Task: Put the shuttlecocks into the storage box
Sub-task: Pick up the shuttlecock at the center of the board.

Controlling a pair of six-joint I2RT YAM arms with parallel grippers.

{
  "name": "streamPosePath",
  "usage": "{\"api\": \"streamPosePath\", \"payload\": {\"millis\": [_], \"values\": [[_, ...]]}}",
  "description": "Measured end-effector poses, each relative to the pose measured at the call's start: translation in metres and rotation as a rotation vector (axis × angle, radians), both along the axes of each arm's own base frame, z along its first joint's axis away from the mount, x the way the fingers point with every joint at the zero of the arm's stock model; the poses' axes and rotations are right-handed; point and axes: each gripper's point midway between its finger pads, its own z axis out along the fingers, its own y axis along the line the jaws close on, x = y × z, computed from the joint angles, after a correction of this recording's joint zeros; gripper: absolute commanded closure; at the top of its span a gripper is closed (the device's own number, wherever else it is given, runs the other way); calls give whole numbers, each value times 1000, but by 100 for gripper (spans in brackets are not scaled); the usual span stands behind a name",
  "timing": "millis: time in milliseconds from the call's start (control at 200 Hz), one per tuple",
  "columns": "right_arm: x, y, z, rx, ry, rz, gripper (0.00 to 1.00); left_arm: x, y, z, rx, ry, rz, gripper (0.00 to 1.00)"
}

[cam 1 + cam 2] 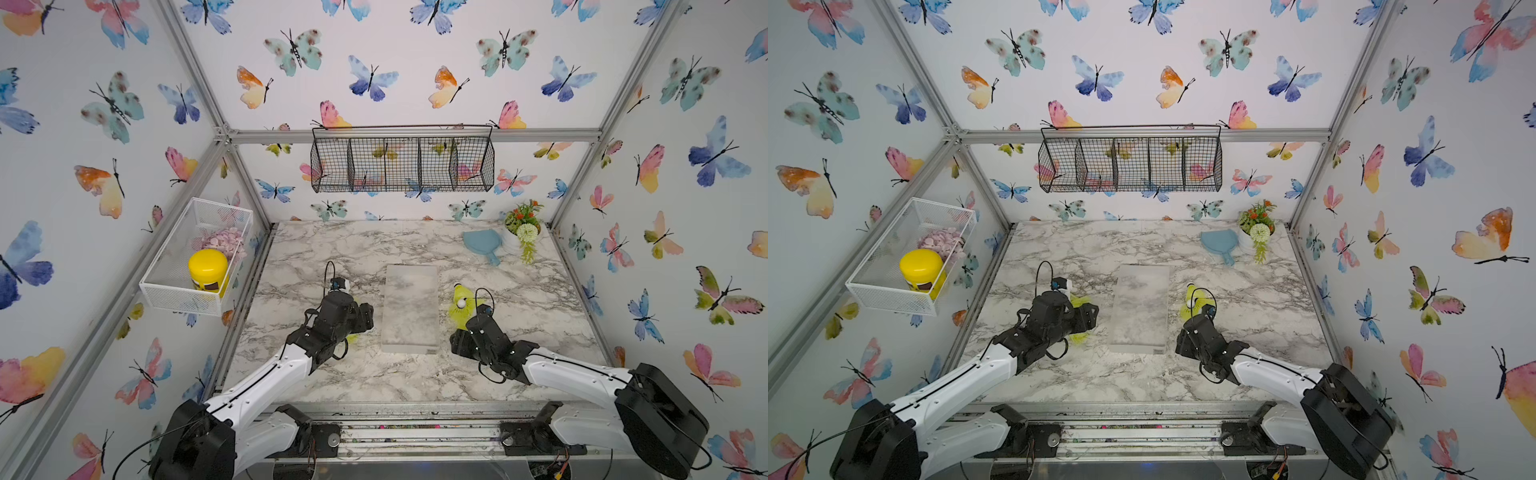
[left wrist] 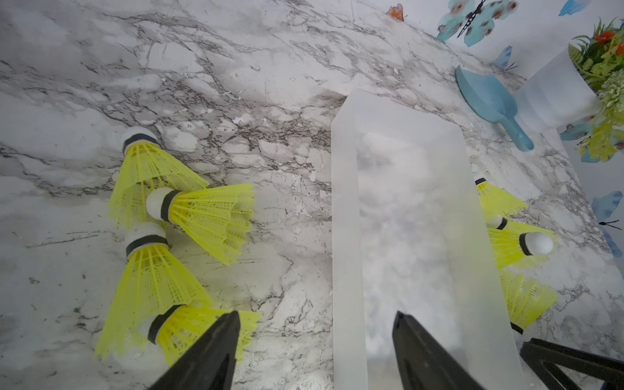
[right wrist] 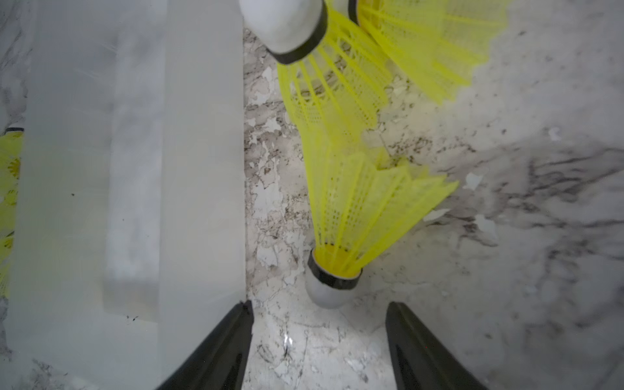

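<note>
Found right gripper (image 3: pixel 320 304) low over the marble table (image 3: pixel 506 270), jaws spread and nothing clamped, the white tip of one shuttlecock (image 3: pixel 358 209) lying just ahead of the gap, beside the long wall of the storage box (image 3: pixel 202 169). Found left gripper (image 2: pixel 316 314) likewise released and holding nothing, one finger above a shuttlecock's skirt, the other above the box. Logged all visible shuttlecocks (image 2: pixel 209 216) on the table outside the box: four in a touching cluster on its left side, more on its right; box lengthwise mid-table between both arms.
</note>
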Motion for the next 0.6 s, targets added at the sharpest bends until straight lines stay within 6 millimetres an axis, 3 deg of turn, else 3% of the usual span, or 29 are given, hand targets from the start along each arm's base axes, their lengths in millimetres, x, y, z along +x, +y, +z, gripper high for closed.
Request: {"api": "streamPosePath", "payload": {"millis": [165, 601], "values": [[5, 2, -8, -39, 7, -27, 35, 0, 0, 0, -1, 0, 0, 23], [12, 0, -18, -114, -14, -61, 51, -1, -2, 0, -10, 3, -11, 24]]}}
